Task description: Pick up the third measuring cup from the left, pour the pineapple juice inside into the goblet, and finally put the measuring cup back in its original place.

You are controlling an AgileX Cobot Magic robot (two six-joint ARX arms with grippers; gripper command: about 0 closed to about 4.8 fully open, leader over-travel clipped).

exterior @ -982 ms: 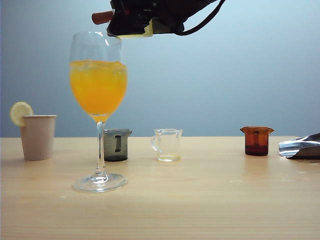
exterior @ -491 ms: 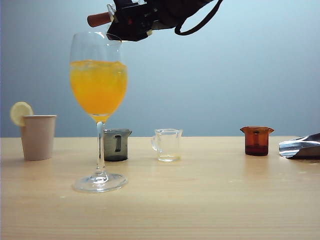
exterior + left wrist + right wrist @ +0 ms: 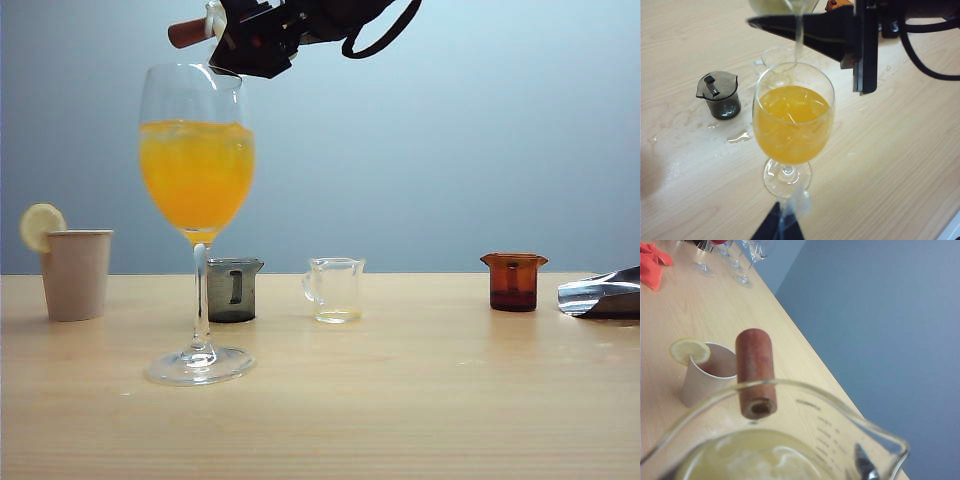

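Exterior view: the right end effector (image 3: 250, 40) clamps the cup (image 3: 213, 22) tilted above the goblet (image 3: 197, 170) on the bench (image 3: 400, 400).

Left wrist view: juice (image 3: 798, 30) streams into the goblet; the left end effector (image 3: 778, 227), grip unclear, sits well above the bench.

Right wrist view: the cup's wooden handle (image 3: 755, 372) shows near the middle of the frame.

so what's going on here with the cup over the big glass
The right gripper holds the measuring cup tipped over the goblet, and a thin stream of pale juice is falling into it. The goblet stands on the table, already well filled with orange drink. The left gripper sits well above the table, holding nothing. A grey cup, a clear cup and an amber cup stand behind.
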